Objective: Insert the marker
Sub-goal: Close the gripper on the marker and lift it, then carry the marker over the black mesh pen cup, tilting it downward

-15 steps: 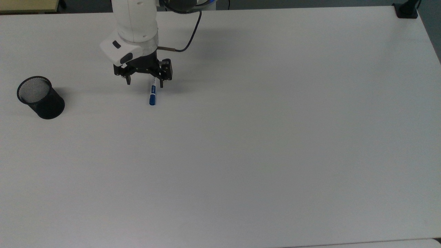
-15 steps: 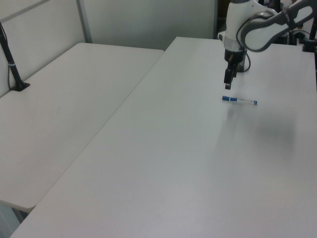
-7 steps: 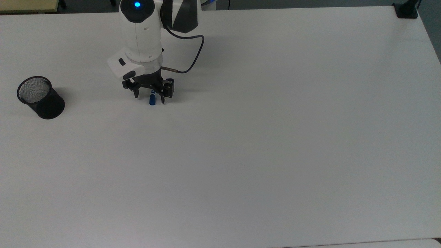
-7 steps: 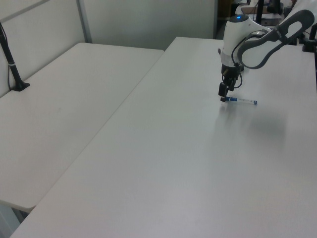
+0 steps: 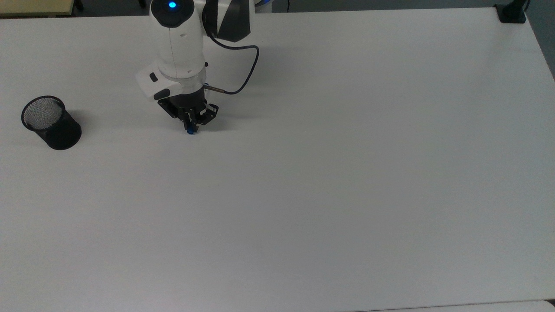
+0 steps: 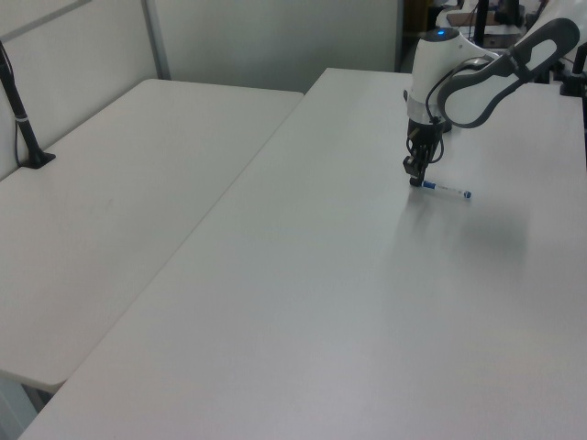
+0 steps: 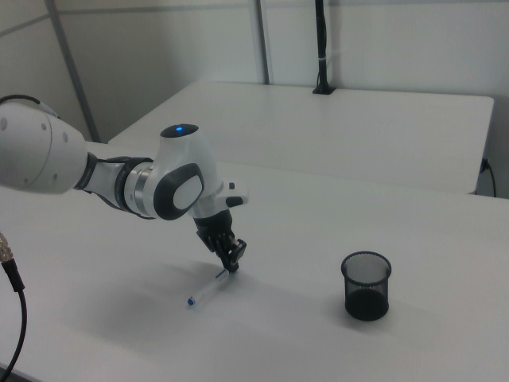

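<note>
gripper [image 5: 191, 126] pinched on the capped end of the marker [image 6: 447, 190], marker lying flat on the white table [image 5: 329, 173], black mesh cup [image 5: 50, 122] upright, well apart toward the top view's left

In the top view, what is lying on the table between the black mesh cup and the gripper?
Nothing: between the black mesh cup and the gripper, the top view shows bare white table.
</note>
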You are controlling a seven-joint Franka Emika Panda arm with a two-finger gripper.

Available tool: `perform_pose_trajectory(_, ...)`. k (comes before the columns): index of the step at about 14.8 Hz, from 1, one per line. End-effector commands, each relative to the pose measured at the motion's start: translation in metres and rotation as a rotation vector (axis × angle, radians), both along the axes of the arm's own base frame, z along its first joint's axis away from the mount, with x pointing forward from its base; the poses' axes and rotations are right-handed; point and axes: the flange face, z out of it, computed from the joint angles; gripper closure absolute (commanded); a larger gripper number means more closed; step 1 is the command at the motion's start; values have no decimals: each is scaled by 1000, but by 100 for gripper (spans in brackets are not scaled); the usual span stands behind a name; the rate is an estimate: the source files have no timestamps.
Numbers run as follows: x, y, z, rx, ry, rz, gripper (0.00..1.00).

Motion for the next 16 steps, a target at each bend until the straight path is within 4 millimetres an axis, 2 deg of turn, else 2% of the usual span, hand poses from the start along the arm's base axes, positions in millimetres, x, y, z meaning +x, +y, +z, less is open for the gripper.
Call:
perform_pose_trajectory(1, 1, -12, 71, 5, -129, -53, 100)
perform_pose_trajectory(3, -5, -29, 100, -3, -178, -73, 100)
perform_pose_trajectory(4, -8, -49, 121, -14, -221, -96, 100)
perform_pose_trajectory(5, -7, -62, 133, -25, -245, -110, 100)
perform_pose_trajectory(7, -8, -110, 168, -74, -398, -141, 100)
perform_pose_trajectory(9, -12, -150, 179, -133, -545, -149, 100)
perform_pose_trajectory(10, -13, -179, 172, -173, -603, -152, 100)
perform_pose_trajectory(12, -8, -205, 166, -203, -650, -166, 100)
perform_pose_trajectory(13, 0, -225, 173, -214, -679, -198, 100)
perform_pose_trajectory(15, 14, -246, 177, -229, -706, -221, 100)
perform_pose_trajectory(16, 14, -260, 178, -235, -717, -242, 100)
